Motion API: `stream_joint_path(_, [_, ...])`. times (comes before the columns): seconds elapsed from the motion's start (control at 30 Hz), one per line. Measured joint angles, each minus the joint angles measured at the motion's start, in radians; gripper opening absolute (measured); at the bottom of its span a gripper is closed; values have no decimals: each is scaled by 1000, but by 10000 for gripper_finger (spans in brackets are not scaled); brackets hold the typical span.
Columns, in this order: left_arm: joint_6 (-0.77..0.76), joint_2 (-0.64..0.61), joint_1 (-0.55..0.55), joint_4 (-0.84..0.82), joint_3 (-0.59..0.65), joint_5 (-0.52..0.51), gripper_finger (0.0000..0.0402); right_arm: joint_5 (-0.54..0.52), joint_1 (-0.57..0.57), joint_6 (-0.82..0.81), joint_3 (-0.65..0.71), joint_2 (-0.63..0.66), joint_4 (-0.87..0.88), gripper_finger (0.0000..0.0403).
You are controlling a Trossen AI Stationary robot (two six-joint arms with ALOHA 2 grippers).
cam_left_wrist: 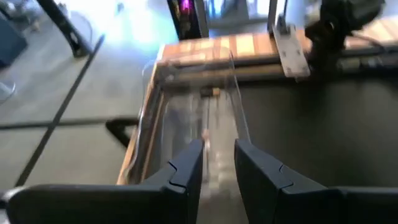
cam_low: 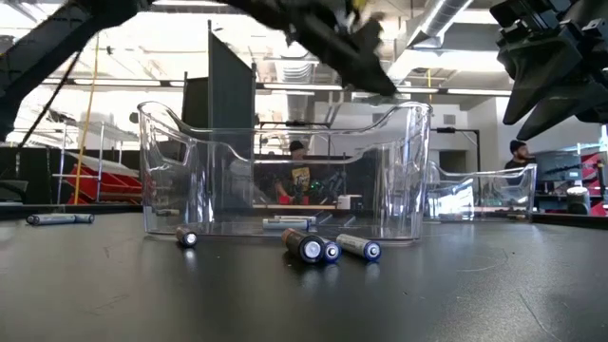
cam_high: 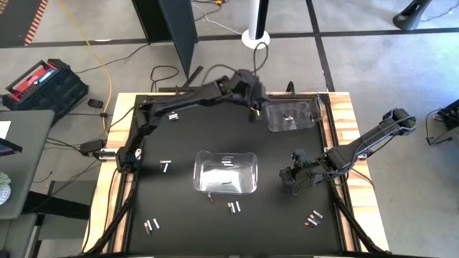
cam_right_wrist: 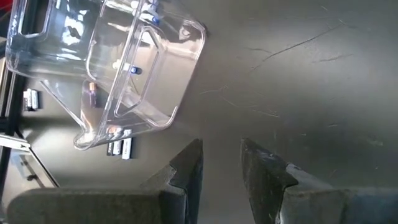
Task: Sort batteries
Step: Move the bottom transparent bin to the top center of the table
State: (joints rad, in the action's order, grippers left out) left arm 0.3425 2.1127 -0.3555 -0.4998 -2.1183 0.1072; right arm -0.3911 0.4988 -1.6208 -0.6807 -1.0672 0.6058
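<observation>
Over the clear rectangular plastic bin [cam_high: 292, 115] at upper right of the high view, my left gripper [cam_left_wrist: 217, 171] hangs, fingers narrowly parted, nothing visibly between them — a drop-off, I judge. Right gripper [cam_right_wrist: 221, 163] hovers lower right, fingers apart, empty. Next calls for moving my left arm to the clear bin at the table's centre.

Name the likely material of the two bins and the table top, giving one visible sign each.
Centre bin and far bin: apparently clear glossy plastic, since the mat shows through. Table top: a black matte mat, possibly rubber, over a pale wooden border.

My left gripper [cam_left_wrist: 217, 163] hangs over a clear bin [cam_left_wrist: 186, 118] at the black table's wooden edge [cam_left_wrist: 249, 46], its dark fingers [cam_left_wrist: 186, 171] slightly parted, nothing between them.
</observation>
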Motion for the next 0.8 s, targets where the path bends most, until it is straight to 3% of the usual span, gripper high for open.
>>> stream_joint_path(0.17, [-16,-156,23,-267,1,-12,87,0,-14,65,0,0,-1,127])
stream_joint_path(0.37, [-147,-325,70,-480,125,-41,86,0,-25,158,0,0,-13,127])
stream_joint_path(0.53, [-244,-449,168,-450,347,-237,86,0,-22,215,0,0,-18,127])
stream_joint_path(0.67, [-254,-508,219,-366,515,-262,87,0,-21,255,0,0,-22,127])
stream_joint_path(0.8, [-258,-511,249,-371,601,-259,95,0,-21,262,0,0,-27,127])
